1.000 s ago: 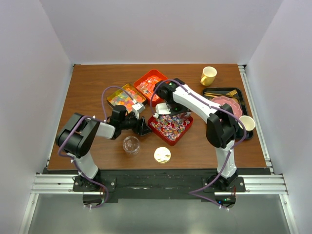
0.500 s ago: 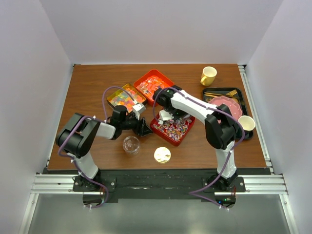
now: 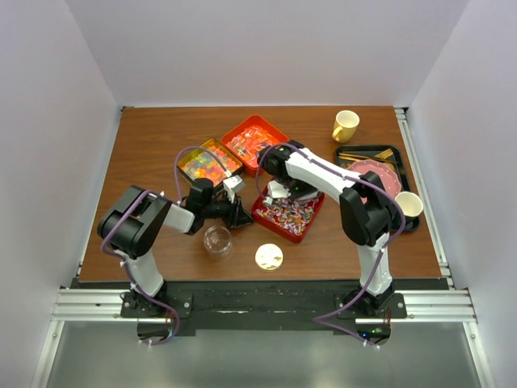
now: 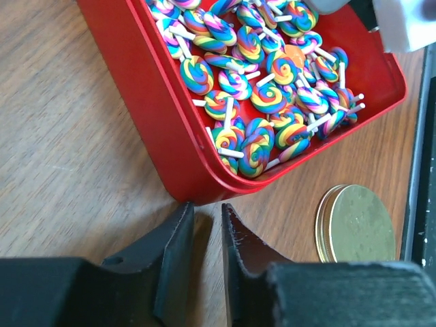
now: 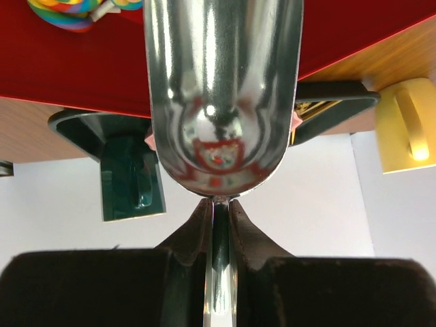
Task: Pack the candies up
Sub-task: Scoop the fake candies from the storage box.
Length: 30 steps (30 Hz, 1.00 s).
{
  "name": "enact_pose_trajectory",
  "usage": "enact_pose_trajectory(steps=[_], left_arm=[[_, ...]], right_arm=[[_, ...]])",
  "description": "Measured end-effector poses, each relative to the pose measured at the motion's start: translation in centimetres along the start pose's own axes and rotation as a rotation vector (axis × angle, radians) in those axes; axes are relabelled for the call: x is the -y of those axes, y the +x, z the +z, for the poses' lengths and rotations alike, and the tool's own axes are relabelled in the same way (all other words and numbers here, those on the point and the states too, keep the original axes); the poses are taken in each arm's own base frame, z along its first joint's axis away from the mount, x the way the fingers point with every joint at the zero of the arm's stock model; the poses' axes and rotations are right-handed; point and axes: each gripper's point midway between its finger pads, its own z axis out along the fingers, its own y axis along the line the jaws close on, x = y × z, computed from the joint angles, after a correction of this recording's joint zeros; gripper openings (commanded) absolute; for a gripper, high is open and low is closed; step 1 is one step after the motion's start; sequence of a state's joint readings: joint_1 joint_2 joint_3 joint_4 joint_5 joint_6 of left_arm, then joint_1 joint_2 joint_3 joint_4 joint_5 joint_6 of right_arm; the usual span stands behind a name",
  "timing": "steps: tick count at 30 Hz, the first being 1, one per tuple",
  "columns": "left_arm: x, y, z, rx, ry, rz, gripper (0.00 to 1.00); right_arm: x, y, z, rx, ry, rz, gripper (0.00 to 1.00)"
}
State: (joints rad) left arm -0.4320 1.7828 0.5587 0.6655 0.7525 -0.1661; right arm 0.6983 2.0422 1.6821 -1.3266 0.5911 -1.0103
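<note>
The lid (image 3: 269,257) and, to its left, the jar (image 3: 216,240) stand nearest the bases, apart from each other.

Just beyond the jar, the left gripper (image 4: 208,216) sits low at the left corner of the tray (image 4: 146,116). Its fingers (image 4: 176,238) stand close together with a narrow gap. They do not pinch the rim.

The tray holds the candies (image 4: 259,75), swirled lollipops.

Over the tray, the right gripper (image 5: 219,208) is clamped on the thin handle of the scoop (image 5: 221,82).

Farther back, the orange tray (image 3: 195,149) and far red tray (image 3: 239,127) hold more candies. The mug (image 3: 345,125) stands at far right.
</note>
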Motion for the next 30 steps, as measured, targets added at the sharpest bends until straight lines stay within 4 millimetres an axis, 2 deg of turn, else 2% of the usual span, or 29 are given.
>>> enact_pose_trajectory(steps=[5, 9, 11, 16, 20, 23, 30], left_arm=[[0.3, 0.0, 0.3, 0.011, 0.031, -0.009, 0.26], [0.4, 0.0, 0.5, 0.017, 0.05, -0.02, 0.35], [0.6, 0.0, 0.4, 0.016, 0.061, -0.026, 0.4], [0.9, -0.3, 0.7, 0.014, 0.078, -0.028, 0.42], [0.9, -0.3, 0.7, 0.011, 0.079, -0.03, 0.43], [0.9, -0.3, 0.7, 0.009, 0.079, -0.031, 0.43], [1.0, -0.3, 0.7, 0.006, 0.082, -0.031, 0.44]], right_arm=[[-0.1, -0.3, -0.3, 0.037, -0.003, 0.011, 0.0], [-0.1, -0.9, -0.8, 0.088, -0.008, 0.023, 0.0], [0.0, -1.5, -1.2, 0.13, -0.012, 0.029, 0.0], [-0.4, -4.5, -2.5, 0.274, -0.039, 0.02, 0.0], [-0.6, -5.4, -3.1, 0.305, -0.04, -0.006, 0.0], [-0.5, -5.1, -2.8, 0.304, -0.045, -0.008, 0.0], [0.7, -2.5, -1.6, 0.242, -0.03, -0.005, 0.0]])
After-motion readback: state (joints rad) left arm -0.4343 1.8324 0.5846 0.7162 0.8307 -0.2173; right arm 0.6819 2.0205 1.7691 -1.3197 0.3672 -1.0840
